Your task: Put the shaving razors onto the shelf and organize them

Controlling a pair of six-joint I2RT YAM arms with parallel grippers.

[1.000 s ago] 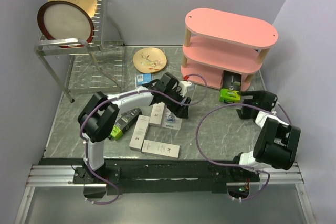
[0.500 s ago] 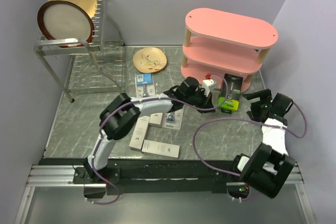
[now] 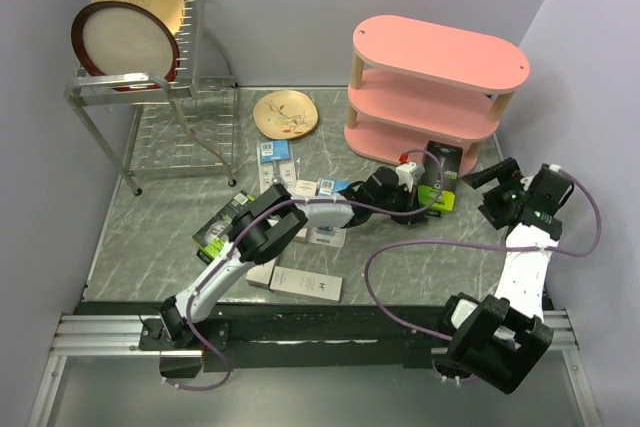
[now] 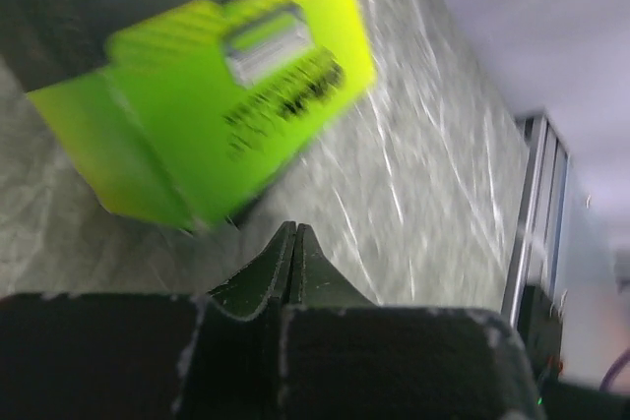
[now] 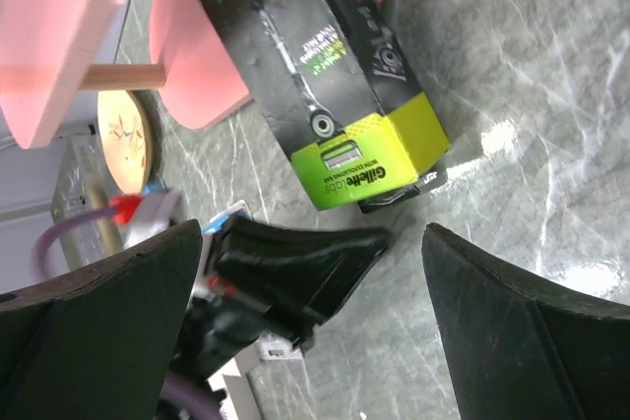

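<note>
A black-and-lime-green razor box (image 3: 441, 169) (image 5: 330, 95) lies on the table with its black end at the bottom board of the pink shelf (image 3: 440, 52) (image 5: 59, 27). My left gripper (image 3: 427, 200) (image 4: 293, 233) is shut on nothing, its tip just short of the box's lime end (image 4: 226, 95). My right gripper (image 3: 487, 194) (image 5: 313, 233) hangs open to the right of the box, with the left gripper's black fingers (image 5: 295, 263) between its jaws in its wrist view. A second black-and-lime box (image 3: 222, 227), a blue-white blister card (image 3: 273, 153) and a slim white box (image 3: 305, 284) lie on the table farther left.
A wire dish rack (image 3: 150, 97) with two plates stands at the back left. A small patterned plate (image 3: 286, 113) (image 5: 123, 130) lies left of the shelf. The left arm stretches across the pile of packs, hiding some of them.
The left arm swung right from the pile of packs to the lime box by the shelf, and its jaws closed empty. The right arm drew back to the right.
</note>
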